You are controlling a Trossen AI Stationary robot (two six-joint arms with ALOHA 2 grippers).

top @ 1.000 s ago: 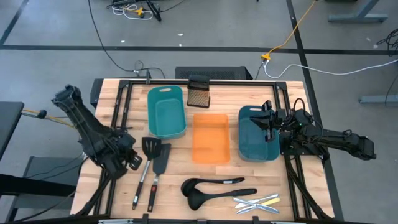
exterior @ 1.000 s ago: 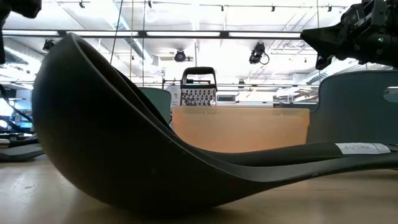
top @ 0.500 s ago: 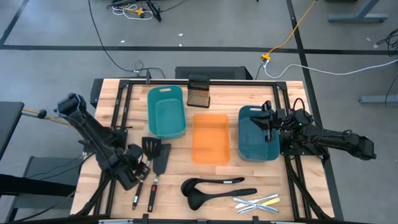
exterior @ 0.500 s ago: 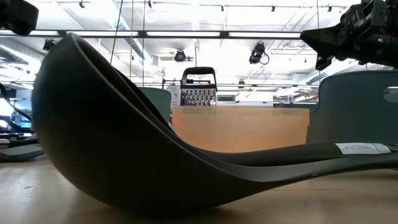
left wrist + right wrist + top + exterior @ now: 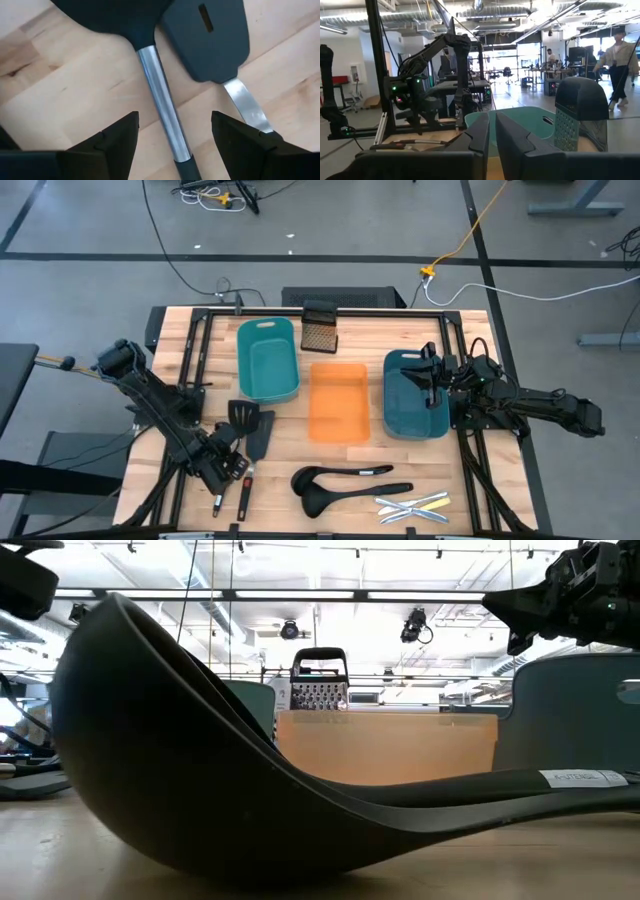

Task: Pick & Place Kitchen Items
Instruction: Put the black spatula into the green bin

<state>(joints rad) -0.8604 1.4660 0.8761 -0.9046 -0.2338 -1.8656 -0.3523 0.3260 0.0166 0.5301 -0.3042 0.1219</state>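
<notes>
Hovering low over the counter (image 5: 200, 390), the left pincer (image 5: 172, 137) stands wide open astride a spatula's metal handle (image 5: 161, 102), holding nothing, probably to grasp it; the right pincer (image 5: 492, 135), shut and empty, waits over the blue tray (image 5: 412, 415).

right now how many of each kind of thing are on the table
spatulas: 2
ladles: 2
cutlery pieces: about 4, too small to count exactly
trays: 3 (teal, orange, blue)
box grater: 1
total: about 12
</notes>
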